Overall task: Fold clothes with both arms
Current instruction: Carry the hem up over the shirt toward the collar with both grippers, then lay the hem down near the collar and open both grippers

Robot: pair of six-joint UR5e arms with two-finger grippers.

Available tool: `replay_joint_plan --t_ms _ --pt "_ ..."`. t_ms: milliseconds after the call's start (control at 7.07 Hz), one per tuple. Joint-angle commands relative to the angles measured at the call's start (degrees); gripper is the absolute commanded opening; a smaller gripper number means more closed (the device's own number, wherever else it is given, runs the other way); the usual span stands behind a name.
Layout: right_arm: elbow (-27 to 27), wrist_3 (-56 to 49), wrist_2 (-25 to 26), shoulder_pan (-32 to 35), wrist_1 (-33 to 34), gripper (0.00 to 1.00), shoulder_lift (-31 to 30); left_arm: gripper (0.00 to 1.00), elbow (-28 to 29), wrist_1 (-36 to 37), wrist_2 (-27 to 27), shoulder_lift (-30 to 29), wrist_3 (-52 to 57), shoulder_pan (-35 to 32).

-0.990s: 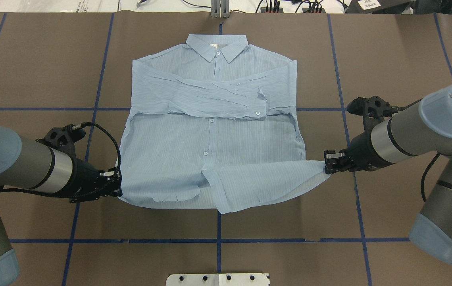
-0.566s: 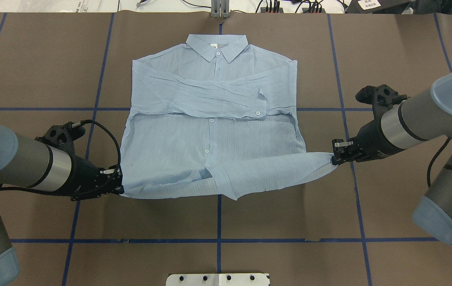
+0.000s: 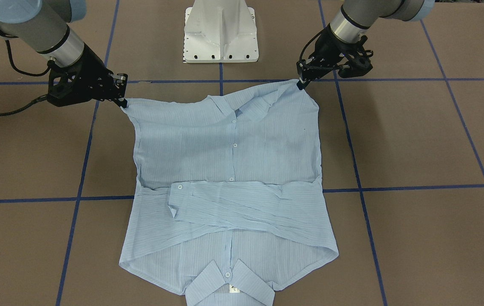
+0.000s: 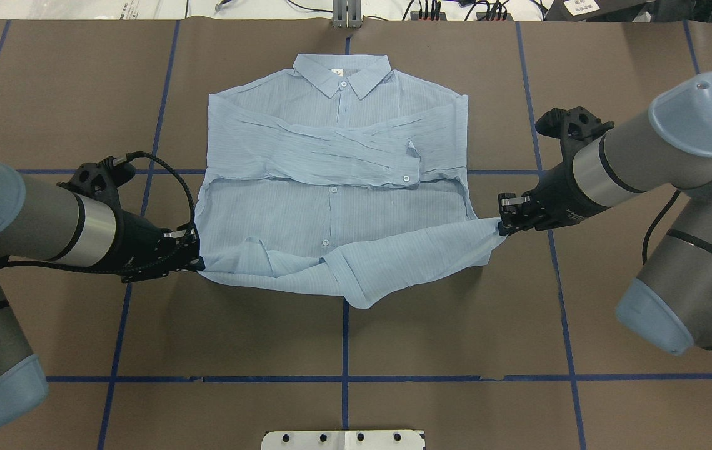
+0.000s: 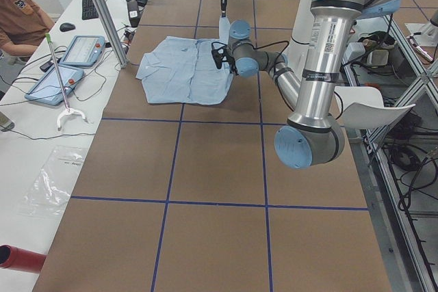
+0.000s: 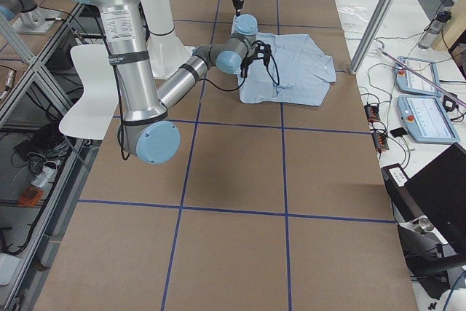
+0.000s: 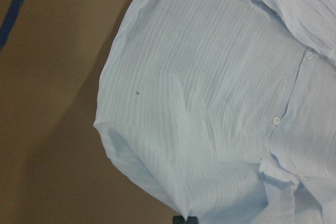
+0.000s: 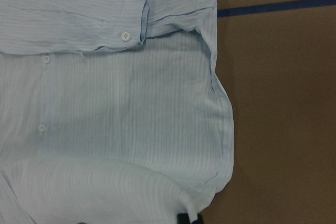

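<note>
- Overhead exterior view: a light-blue striped shirt lies button-side up at the middle of the brown tabletop. Its collar is on the side away from the robot and its hem on the near side.
- Both sleeves are laid across the chest, so the body forms a compact rectangle. Judged from this, the step in hand is the hem-to-collar fold.
- The left end effector is pinched closed on the hem corner at its side, and the right end effector is pinched closed on the opposite corner. Holding both corners keeps the thin cloth stretched between them, so the hem can travel as one edge and not bunch.
- Between the two grips the hem is turned over and shows its underside. At the middle, where the two front panels part, a loose flap sags toward the robot and may crease unevenly.
- Exterior front-facing view: each gripped corner is drawn to a point toward its end effector, which suggests light tension across the hem.
- The collar end lies flat and unheld. Its contact with the tabletop probably anchors the shirt while the near edge is carried over.
</note>
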State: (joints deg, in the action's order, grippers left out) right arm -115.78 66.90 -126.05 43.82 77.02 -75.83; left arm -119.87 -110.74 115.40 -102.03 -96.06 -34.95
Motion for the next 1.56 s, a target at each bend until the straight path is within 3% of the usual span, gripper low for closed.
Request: replay_joint_plan --t_ms 0,424,707,990,1414 --pt "2.9 0.4 -0.3 2.9 0.1 0.0 4.1 0.0 3.1 0.0 0.1 -4.6 0.1 -2.9" --pt "11.7 1.0 -0.8 8.5 0.0 0.0 11.3 0.0 12.4 0.0 0.1 -12.1 2.4 -9.5" --pt "16.0 0.9 -0.8 10.3 -0.1 0.0 13.8 0.0 25.8 -5.9 0.2 -18.6 3.8 -14.4" --pt "19.3 0.9 -0.8 10.9 -0.1 0.0 16.1 0.0 40.4 -14.4 0.0 -25.7 3.3 -15.1" --pt "28.4 0.2 -0.7 11.3 -0.3 0.0 21.7 0.0 48.1 -18.0 0.0 -28.1 3.5 -17.2"
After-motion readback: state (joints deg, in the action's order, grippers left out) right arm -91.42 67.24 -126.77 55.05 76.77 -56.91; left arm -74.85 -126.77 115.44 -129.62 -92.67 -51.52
